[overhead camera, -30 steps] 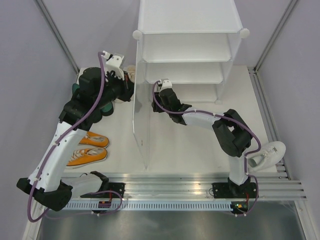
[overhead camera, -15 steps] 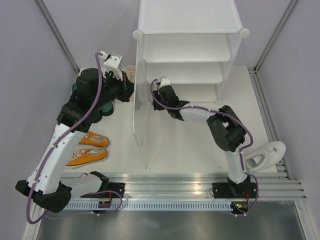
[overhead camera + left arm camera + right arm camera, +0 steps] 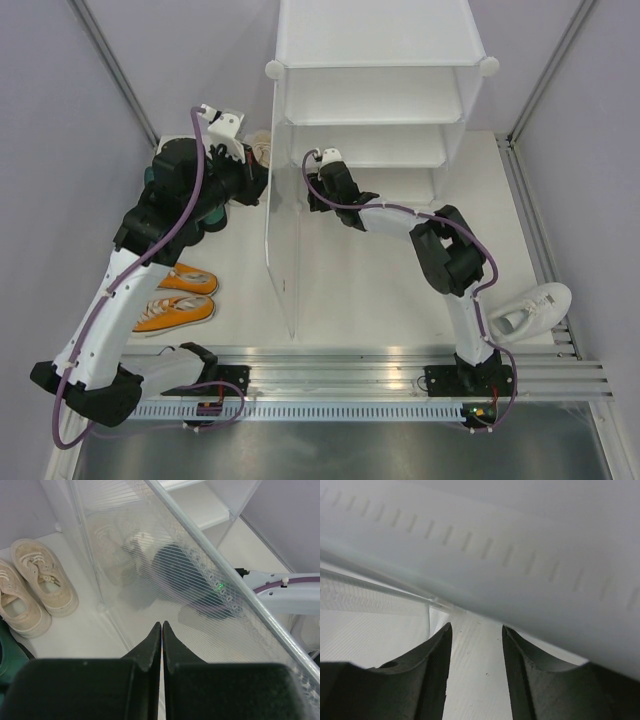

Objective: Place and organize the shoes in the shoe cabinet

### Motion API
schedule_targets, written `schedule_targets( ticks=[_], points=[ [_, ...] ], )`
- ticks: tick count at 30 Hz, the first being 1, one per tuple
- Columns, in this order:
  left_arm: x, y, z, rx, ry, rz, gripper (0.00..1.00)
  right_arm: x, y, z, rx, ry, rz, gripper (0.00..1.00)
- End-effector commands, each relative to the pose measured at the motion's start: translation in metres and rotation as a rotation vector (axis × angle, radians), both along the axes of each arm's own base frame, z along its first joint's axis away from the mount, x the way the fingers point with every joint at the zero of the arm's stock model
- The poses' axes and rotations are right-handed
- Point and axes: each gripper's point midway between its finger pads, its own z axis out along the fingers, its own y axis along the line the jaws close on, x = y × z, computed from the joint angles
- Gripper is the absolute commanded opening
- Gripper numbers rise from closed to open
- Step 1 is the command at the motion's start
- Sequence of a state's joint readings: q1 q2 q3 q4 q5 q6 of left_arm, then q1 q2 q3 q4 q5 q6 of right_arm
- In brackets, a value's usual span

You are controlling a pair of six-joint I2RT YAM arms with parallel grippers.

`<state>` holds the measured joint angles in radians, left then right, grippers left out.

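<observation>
Shoe cabinet (image 3: 378, 45) at 12 o'clock on worktop. Right gripper (image 3: 475, 645) at its lower tier, jaws spread, empty. Left gripper (image 3: 161, 626) jaws pressed together outside cabinet's left panel; orange sneakers (image 3: 176, 298) at 8 o'clock, white sneaker (image 3: 535, 308) at 4.

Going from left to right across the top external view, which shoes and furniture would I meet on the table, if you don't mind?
orange sneakers → cream sneakers → cabinet → white sneaker
</observation>
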<state>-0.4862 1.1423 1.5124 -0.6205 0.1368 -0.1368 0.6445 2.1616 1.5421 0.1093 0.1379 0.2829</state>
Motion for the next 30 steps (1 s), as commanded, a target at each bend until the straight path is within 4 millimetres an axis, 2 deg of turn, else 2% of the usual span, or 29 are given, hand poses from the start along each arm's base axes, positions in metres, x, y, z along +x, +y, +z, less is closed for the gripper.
schedule_targets(
  ticks=[1,3,4,5,6,7,9,11,13,14,15,16,17,18,19,20,21,22,23,24,25,26,27,28,29,30],
  points=[
    [-0.001,0.001,0.007,-0.011,-0.030,-0.001,0.02,0.036,-0.012,0.042,0.033,-0.134,-0.053,0.52],
    [-0.001,0.001,0.008,-0.012,-0.033,0.001,0.03,0.028,-0.012,0.038,0.042,-0.113,-0.033,0.59],
    [-0.002,0.002,0.007,-0.013,-0.034,-0.001,0.12,0.024,-0.013,0.048,0.057,-0.120,-0.031,0.62],
    [-0.002,0.001,0.007,-0.014,-0.034,-0.004,0.16,0.020,-0.014,0.050,0.068,-0.114,-0.032,0.64],
    [-0.002,0.002,0.008,-0.015,-0.039,-0.003,0.19,0.011,-0.015,0.044,0.065,-0.095,-0.021,0.68],
    [-0.003,0.001,0.010,-0.016,-0.042,-0.009,0.21,0.007,-0.016,0.062,0.088,-0.118,-0.015,0.70],
    [-0.004,0.002,0.011,-0.023,-0.044,-0.008,0.25,-0.010,-0.021,0.076,0.110,-0.121,-0.009,0.73],
    [-0.007,0.003,0.015,-0.031,-0.056,-0.015,0.34,-0.022,-0.024,0.086,0.135,-0.119,-0.005,0.73],
    [-0.009,0.003,0.017,-0.040,-0.061,-0.017,0.49,-0.044,-0.030,0.100,0.186,-0.106,0.008,0.74],
    [-0.010,0.004,0.018,-0.039,-0.063,-0.018,0.54,-0.057,-0.037,0.087,0.177,-0.074,0.005,0.74],
    [-0.011,0.005,0.021,-0.045,-0.072,-0.013,0.59,-0.068,-0.041,0.110,0.230,-0.090,-0.003,0.74],
    [-0.011,0.007,0.022,-0.045,-0.077,-0.004,0.65,-0.077,-0.049,0.110,0.233,-0.077,-0.015,0.74],
    [-0.015,0.010,0.027,-0.052,-0.092,0.002,0.67,-0.089,-0.060,0.099,0.223,-0.042,-0.035,0.74],
    [-0.015,0.011,0.029,-0.053,-0.099,0.008,0.70,-0.099,-0.070,0.121,0.261,-0.060,-0.066,0.74],
    [-0.016,0.016,0.032,-0.056,-0.113,0.029,0.74,-0.109,-0.087,0.113,0.223,-0.020,-0.120,0.73],
    [-0.018,0.019,0.035,-0.060,-0.123,0.037,0.75,-0.115,-0.099,0.114,0.210,-0.013,-0.159,0.73],
    [-0.023,0.022,0.039,-0.067,-0.138,0.044,0.77,-0.129,-0.116,0.125,0.212,-0.025,-0.194,0.73],
    [-0.023,0.026,0.041,-0.068,-0.148,0.065,0.80,-0.142,-0.132,0.118,0.179,0.018,-0.241,0.74],
    [-0.024,0.029,0.044,-0.069,-0.156,0.074,0.81,-0.146,-0.153,0.121,0.149,0.001,-0.323,0.76],
    [-0.029,0.033,0.048,-0.082,-0.170,0.085,0.81,-0.157,-0.169,0.138,0.167,-0.025,-0.368,0.77],
    [-0.030,0.036,0.048,-0.083,-0.170,0.100,0.82,-0.172,-0.190,0.129,0.128,0.019,-0.444,0.78],
    [-0.033,0.039,0.050,-0.094,-0.183,0.109,0.83,-0.177,-0.216,0.135,0.107,-0.008,-0.561,0.80],
    [-0.034,0.041,0.042,-0.097,-0.170,0.121,0.83,-0.190,-0.236,0.150,0.130,-0.035,-0.630,0.81],
    [-0.041,0.048,0.045,-0.113,-0.191,0.138,0.84,-0.209,-0.259,0.143,0.069,-0.002,-0.696,0.81],
    [-0.043,0.050,0.046,-0.127,-0.204,0.145,0.85,-0.217,-0.271,0.149,0.115,-0.003,-0.771,0.86],
    [-0.042,0.050,0.032,-0.125,-0.184,0.148,0.86,-0.229,-0.292,0.162,0.135,-0.046,-0.840,0.88]
  ],
)
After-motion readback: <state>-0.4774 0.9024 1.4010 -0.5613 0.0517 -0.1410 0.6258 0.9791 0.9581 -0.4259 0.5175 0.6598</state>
